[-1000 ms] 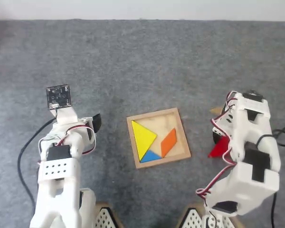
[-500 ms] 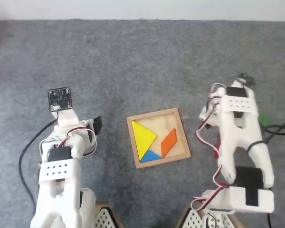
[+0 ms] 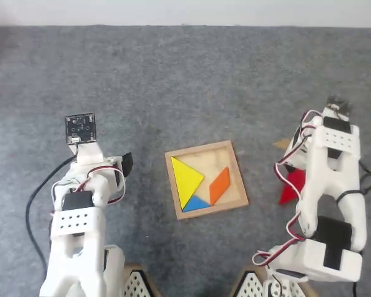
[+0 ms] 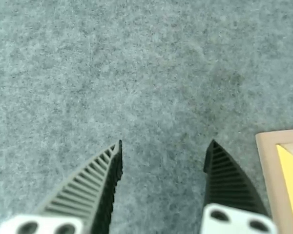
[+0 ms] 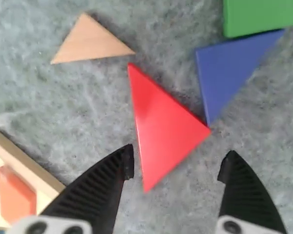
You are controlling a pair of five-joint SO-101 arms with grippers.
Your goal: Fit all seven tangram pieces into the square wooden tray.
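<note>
- The right hand [image 5: 178, 155] hangs wide open and empty over the red triangle [image 5: 161, 122], which lies flat on the surface to the right of the tray [image 3: 200, 148].
- For a good grip it should go straight down and close on two edges of the red triangle, staying clear of the blue triangle [image 5: 229, 73] just beside its corner.
- The left hand [image 4: 165, 145] is also open and holds nothing.
- The surface [image 3: 173, 80] is grey felt, and a pale strip runs along its far edge.

tray [image 3: 200, 149]: 3 pieces [image 3: 187, 177] inside | triangle [image 3: 292, 189] right of tray
</note>
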